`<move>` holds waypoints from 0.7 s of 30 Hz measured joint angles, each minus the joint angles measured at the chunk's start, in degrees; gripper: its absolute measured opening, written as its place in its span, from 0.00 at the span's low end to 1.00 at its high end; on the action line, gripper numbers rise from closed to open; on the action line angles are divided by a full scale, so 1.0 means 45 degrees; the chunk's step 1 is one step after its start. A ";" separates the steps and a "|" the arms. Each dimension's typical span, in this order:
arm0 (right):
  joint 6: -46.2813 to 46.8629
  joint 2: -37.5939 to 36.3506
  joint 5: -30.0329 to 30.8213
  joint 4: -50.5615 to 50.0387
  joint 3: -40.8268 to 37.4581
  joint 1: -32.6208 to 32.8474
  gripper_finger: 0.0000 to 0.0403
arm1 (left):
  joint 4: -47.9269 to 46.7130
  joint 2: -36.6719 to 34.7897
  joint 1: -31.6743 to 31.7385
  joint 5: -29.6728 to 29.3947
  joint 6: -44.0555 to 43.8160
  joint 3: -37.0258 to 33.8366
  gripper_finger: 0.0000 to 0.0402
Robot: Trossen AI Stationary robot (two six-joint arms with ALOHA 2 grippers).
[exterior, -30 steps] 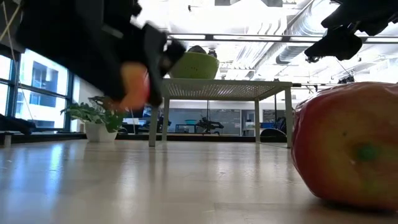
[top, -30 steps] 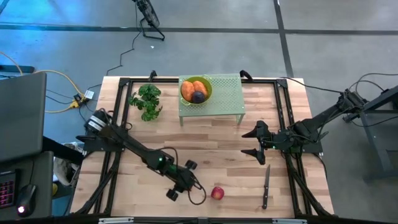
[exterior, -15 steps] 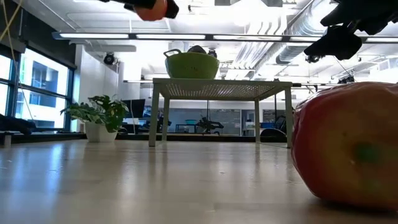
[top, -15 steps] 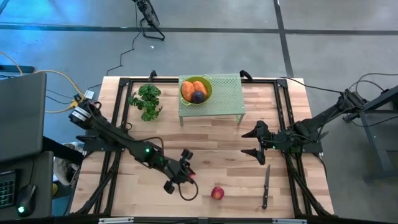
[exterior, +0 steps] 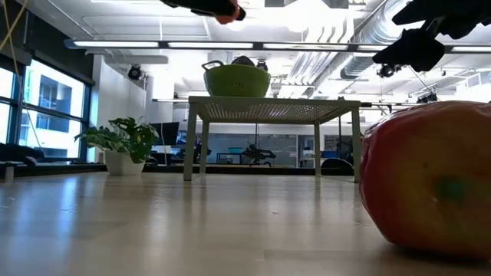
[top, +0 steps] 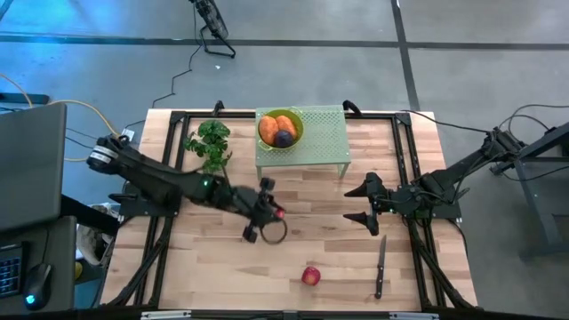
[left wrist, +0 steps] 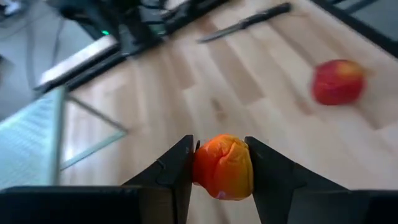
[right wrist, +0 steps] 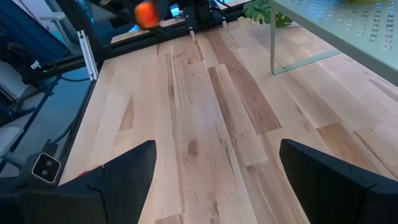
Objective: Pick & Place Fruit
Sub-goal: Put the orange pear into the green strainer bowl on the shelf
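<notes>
Fruit carried toward the bowl, left tool [left wrist: 219, 167] clamped on a small orange fruit [left wrist: 222, 167].
To finish well, it needed height over the green bowl [top: 281, 129] on the perforated stand [top: 322, 135]; right tool [top: 366, 204] waited open; apple [top: 310, 276] lay on the wooden worktop [top: 311, 222], bright office beyond.

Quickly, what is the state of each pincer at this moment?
Left pincer: closed on a small orange-red fruit, lifted above the table.
Right pincer: open, holding nothing.
</notes>
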 joint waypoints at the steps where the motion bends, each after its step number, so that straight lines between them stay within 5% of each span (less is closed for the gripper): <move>1: -0.0014 0.0000 0.0000 0.0004 -0.0005 0.0005 0.83 | 0.0031 -0.0111 0.0207 0.0000 0.0119 0.0000 0.31; 21: -0.0097 0.0000 0.0003 0.0014 0.0000 0.0002 0.83 | 0.0423 -0.0947 0.3867 0.0064 0.1493 0.1084 0.31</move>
